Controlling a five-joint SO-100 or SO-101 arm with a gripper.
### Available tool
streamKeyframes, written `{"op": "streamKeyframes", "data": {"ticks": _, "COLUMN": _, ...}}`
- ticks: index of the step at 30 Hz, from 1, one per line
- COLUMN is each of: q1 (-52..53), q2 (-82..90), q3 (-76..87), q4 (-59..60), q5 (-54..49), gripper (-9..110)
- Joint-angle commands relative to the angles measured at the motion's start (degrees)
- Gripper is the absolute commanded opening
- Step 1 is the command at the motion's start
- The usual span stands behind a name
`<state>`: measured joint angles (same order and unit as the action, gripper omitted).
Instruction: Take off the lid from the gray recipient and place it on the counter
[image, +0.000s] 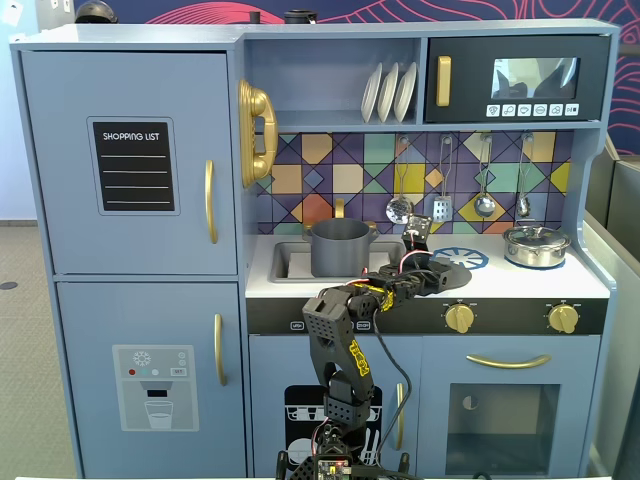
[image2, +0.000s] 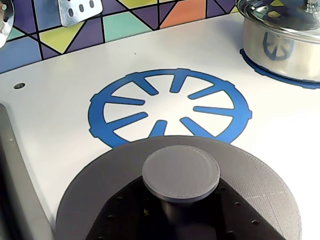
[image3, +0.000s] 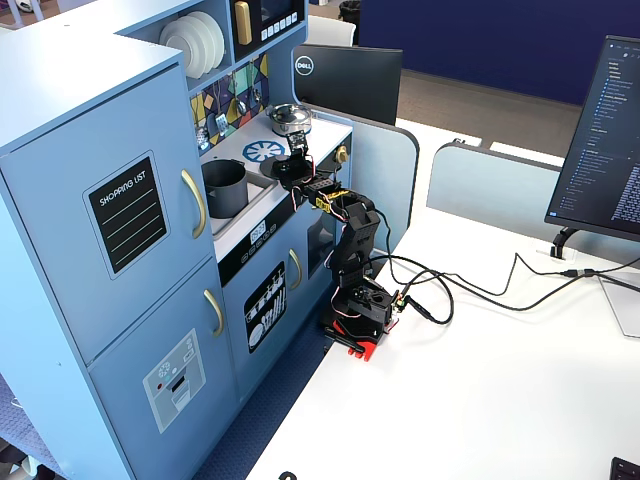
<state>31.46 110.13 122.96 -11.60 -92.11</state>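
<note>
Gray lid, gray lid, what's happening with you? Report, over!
Fingers seem shut on lid, not certain. Lid off gray pot, low over counter beside blue burner print. Silver pot well clear. Over.

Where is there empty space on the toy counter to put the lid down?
The white counter is bare left of the blue burner print, up to the tiled wall. The lid is over the print's near edge. It is crowded on the right, by the silver pot.

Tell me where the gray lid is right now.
The lid is off the gray pot, at the gripper low over the counter, at the near edge of the blue burner print in the wrist view.
</note>
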Motion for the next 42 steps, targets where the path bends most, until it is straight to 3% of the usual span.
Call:
{"op": "streamKeyframes", "data": {"ticks": 1, "q1": 1.6, "q2": -0.1, "q3": -1.8, "q4": -2.5, "q5": -1.0, "gripper": 0}}
{"op": "streamKeyframes", "data": {"ticks": 10, "q1": 2.1, "q2": -0.5, "q3": -1.5, "q4": -3.7, "q5": -0.3, "gripper": 0}}
{"op": "streamKeyframes", "data": {"ticks": 17, "q1": 2.5, "q2": 1.8, "q3": -1.2, "q4": -3.3, "q5": 1.1, "gripper": 30}}
{"op": "streamKeyframes", "data": {"ticks": 28, "q1": 3.1, "q2": 11.6, "q3": -4.8, "q4": 3.4, "q5": -2.1, "gripper": 29}}
{"op": "streamKeyframes", "data": {"ticks": 31, "q1": 2.1, "q2": 18.3, "q3": -5.3, "q4": 9.7, "q5": -1.7, "gripper": 25}}
{"op": "streamKeyframes", "data": {"ticks": 36, "q1": -4.9, "q2": 36.7, "q3": -4.2, "q4": 37.0, "q5": 1.1, "gripper": 0}}
{"op": "streamKeyframes", "data": {"ticks": 39, "q1": -11.9, "q2": 48.1, "q3": 1.1, "q4": 51.3, "q5": 4.1, "gripper": 0}}
{"op": "streamKeyframes", "data": {"ticks": 42, "q1": -17.4, "q2": 57.2, "q3": 8.7, "q4": 65.2, "q5": -3.3, "gripper": 0}}
